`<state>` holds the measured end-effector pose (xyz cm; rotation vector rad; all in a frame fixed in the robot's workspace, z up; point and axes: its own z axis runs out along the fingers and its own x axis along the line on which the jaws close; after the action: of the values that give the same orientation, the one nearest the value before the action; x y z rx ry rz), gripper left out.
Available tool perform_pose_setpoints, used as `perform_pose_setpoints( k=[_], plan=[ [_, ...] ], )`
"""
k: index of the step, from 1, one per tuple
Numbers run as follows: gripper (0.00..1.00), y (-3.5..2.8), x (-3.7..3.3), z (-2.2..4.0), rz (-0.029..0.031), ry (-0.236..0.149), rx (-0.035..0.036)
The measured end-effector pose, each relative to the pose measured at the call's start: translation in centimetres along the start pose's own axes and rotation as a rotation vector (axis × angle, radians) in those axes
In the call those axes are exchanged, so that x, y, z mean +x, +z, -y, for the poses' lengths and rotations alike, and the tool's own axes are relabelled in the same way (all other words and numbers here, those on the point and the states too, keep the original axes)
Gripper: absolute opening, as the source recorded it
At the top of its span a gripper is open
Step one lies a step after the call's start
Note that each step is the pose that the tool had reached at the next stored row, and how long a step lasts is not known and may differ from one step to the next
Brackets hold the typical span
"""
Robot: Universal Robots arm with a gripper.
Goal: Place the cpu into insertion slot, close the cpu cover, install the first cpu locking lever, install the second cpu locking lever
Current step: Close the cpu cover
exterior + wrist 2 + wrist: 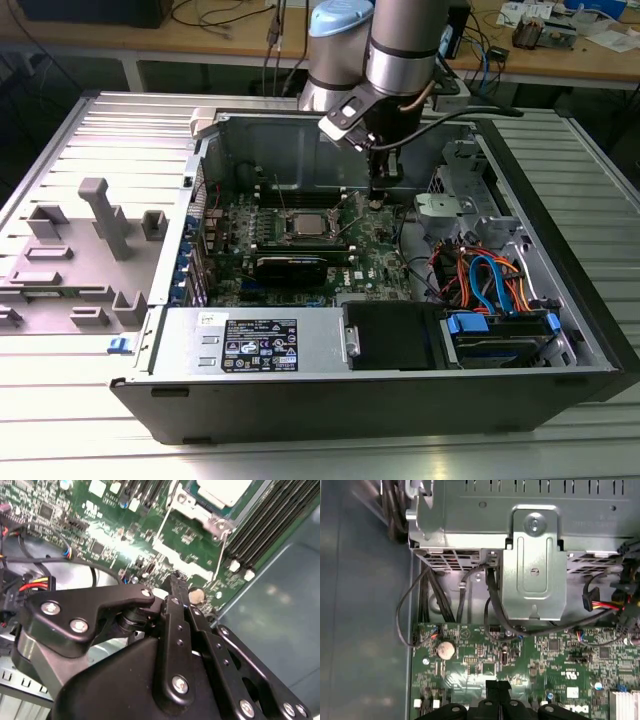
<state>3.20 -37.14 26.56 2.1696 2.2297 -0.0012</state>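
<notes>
The open computer case [330, 405] is lying on its side, I judge so that the arm [400, 50] can be coming straight down into it from above. The green motherboard [375, 255] is facing up on the case floor. A silver drive cage [535, 570] is standing beside it, with orange and blue cables [480, 275] bundling towards the exterior view's right.

The hand [377, 188] is hanging low over the board, well to the exterior view's right of the socket. In both wrist views its black fingers [492, 686] are pressing together at the tips, narrow, with nothing showing between them. The tip of the hand [175, 582] is hovering near the round coin battery [196, 596], apart from it.

The insertion slot [290, 230] is sitting mid-board next to the long memory slots [270, 515]. The cpu [222, 489] is resting in it, its pale metal top [306, 221] facing up. The cpu cover [192, 507] seems to be lying down around the chip. Two thin wire levers [221, 555] are running alongside; I cannot tell whether they are latched.

Wooden benches [200, 40] strewn with wires are lining the back of the room. The ribbed metal worktop [80, 420] is carrying the case, and grey moulded fixture blocks [100, 215] are waiting on it at the exterior view's left.
</notes>
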Motion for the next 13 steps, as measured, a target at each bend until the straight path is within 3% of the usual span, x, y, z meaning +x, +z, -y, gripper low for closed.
perform_pose_setpoints(
  k=[4, 9, 13],
  plan=[
    [0.11, 0.81, 0.04, -0.63, -0.0001, 0.0, 0.0008],
    [0.11, 1.74, 0.07, -0.28, -0.0005, 0.0, 0.001],
    [0.11, 1.79, 0.08, -0.1, -0.0005, 0.0, 0.0011]
  ],
)
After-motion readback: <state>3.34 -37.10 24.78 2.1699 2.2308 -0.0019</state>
